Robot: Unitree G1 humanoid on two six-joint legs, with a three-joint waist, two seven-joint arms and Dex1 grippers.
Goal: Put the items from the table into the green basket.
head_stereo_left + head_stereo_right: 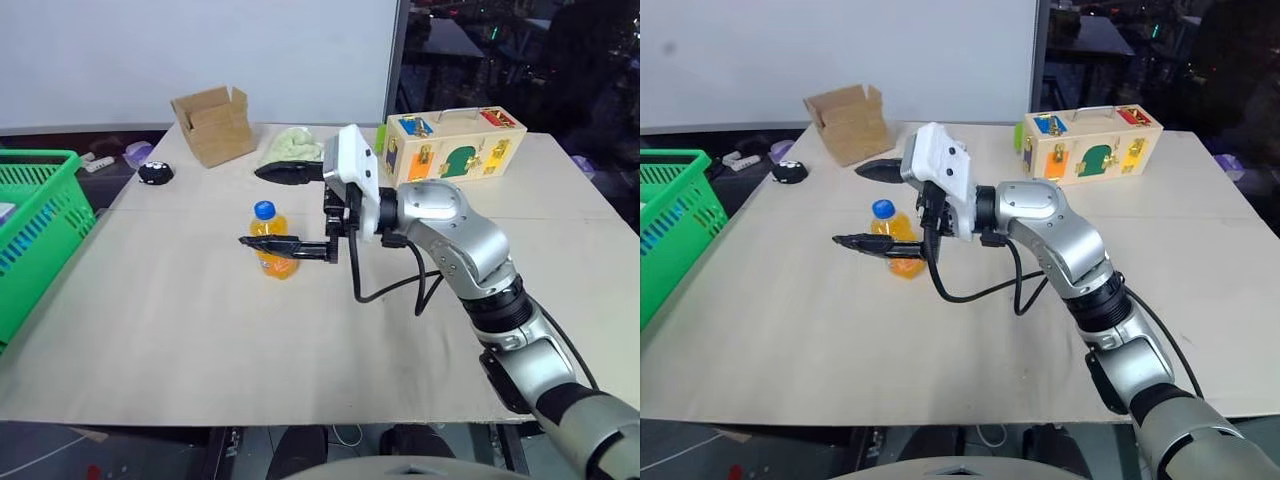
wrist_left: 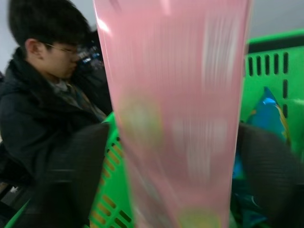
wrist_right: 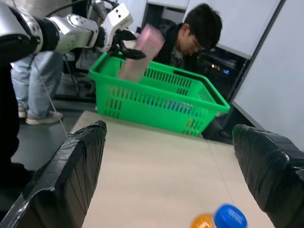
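The pink carton (image 2: 180, 118) hangs over the green basket (image 3: 156, 97) at the left end effector (image 3: 133, 51); the jaws are opening, letting it go. A blue packet (image 2: 266, 109) lies inside the basket and a person (image 3: 199, 35) sits behind it. The orange bottle (image 1: 272, 240) stands mid-desk (image 1: 200, 340). The right end effector (image 1: 250, 206) is spread wide open, its lower finger (image 1: 285, 247) crossing the bottle. From the bottle, the basket is at 9 o'clock, a cardboard box (image 1: 213, 125) at 11, a green cloth (image 1: 292, 145) at 12 and a wooden latch box (image 1: 455, 145) at 2.
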